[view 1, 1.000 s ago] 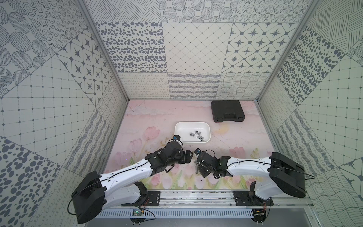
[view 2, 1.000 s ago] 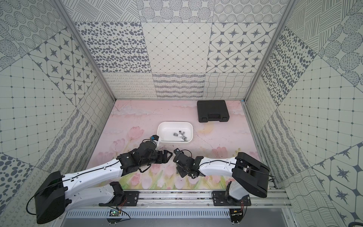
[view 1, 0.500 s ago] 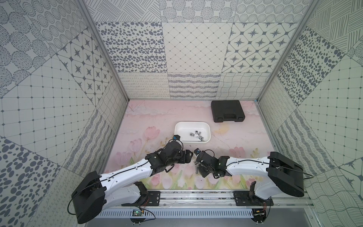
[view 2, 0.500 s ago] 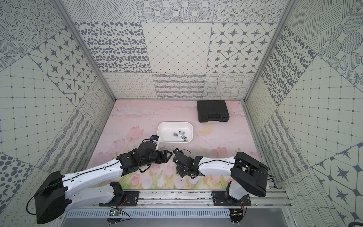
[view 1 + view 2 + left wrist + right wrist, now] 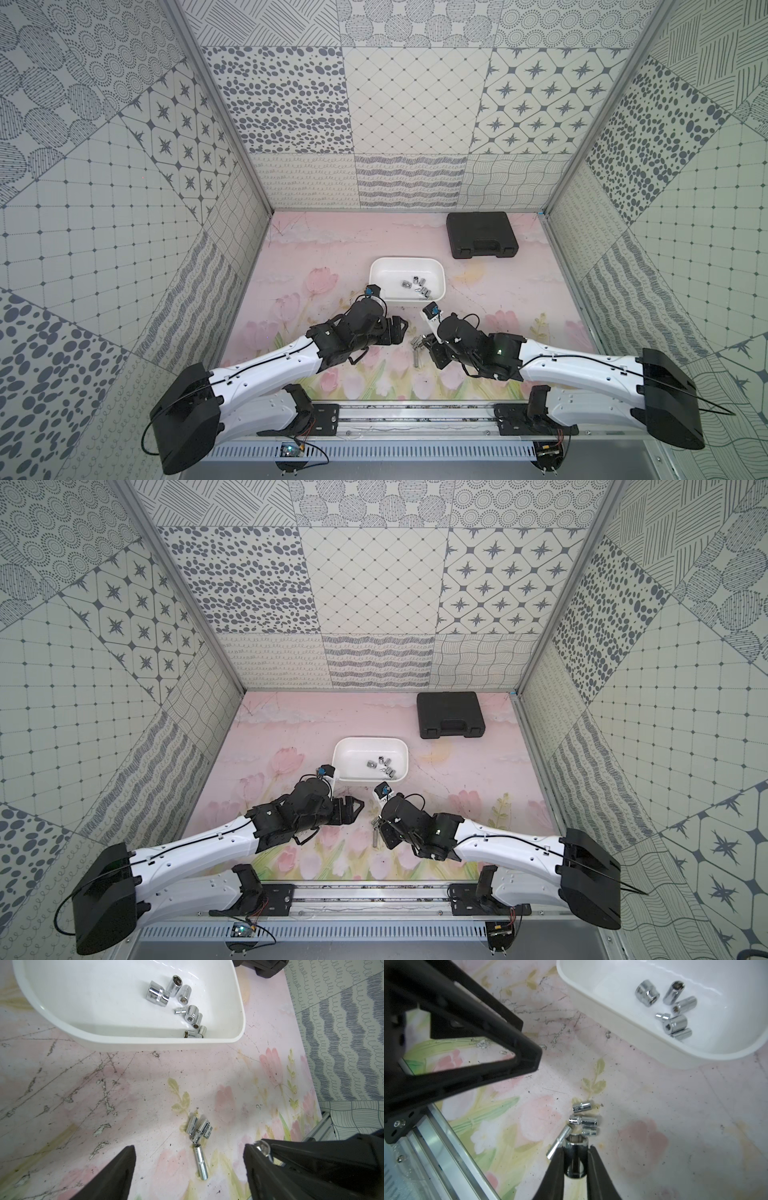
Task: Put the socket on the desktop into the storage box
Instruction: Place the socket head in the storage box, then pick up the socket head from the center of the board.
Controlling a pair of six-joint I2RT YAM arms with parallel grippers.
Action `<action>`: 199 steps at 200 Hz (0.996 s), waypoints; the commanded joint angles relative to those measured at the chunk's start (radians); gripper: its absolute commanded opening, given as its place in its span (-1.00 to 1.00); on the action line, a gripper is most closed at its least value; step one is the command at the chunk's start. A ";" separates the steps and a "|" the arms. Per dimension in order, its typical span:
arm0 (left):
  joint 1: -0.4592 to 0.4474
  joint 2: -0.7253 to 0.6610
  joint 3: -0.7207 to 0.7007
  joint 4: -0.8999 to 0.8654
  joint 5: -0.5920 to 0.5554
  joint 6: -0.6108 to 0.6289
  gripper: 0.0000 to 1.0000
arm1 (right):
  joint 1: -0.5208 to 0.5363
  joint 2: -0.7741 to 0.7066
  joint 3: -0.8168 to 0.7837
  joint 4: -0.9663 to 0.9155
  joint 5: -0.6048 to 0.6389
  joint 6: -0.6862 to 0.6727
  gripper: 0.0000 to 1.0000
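1. In both top views the storage box [image 5: 386, 272] sits on the pink surface [image 5: 332, 249] with several sockets inside. The right claw [image 5: 424, 347] is low at the loose sockets [image 5: 415, 341] near it, and the left claw [image 5: 399, 328] is alongside.
2. Left wrist: the left claw [image 5: 188, 1147] has its jaws apart and empty, over a long socket [image 5: 200, 1164] lying flat.
3. Right wrist: the right claw [image 5: 576, 1148] is clamped across the barrel of a chrome socket [image 5: 575, 1164]. It looks rigid, dense and polished – likely slippery and apt to roll – so mid-barrel seems the soundest hold.
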 commanded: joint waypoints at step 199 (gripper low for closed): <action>-0.009 -0.006 0.001 0.009 0.002 0.006 0.72 | -0.205 0.014 0.110 -0.172 -0.006 0.070 0.06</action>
